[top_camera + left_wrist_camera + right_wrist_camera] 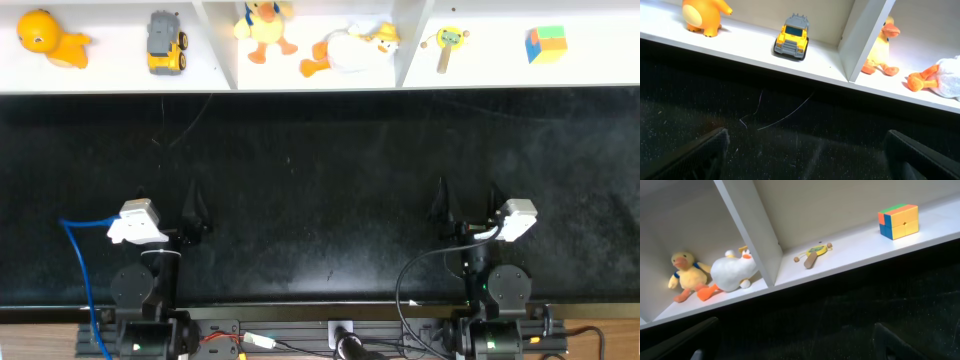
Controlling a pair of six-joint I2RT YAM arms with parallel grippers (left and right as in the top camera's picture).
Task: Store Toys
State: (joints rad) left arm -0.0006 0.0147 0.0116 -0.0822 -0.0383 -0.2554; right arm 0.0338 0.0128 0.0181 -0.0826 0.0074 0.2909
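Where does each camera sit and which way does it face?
Top view: fixed overhead, looking down on the black table and white shelf; the left arm and right arm stand along the bottom edge.
Left wrist view: on the left arm, facing the shelf's orange figure and yellow truck; the open left gripper shows.
Right wrist view: on the right arm, facing the small wooden toy and colour cube; the open right gripper shows.
Shared: both wrist views show the yellow plush duck and white plush.
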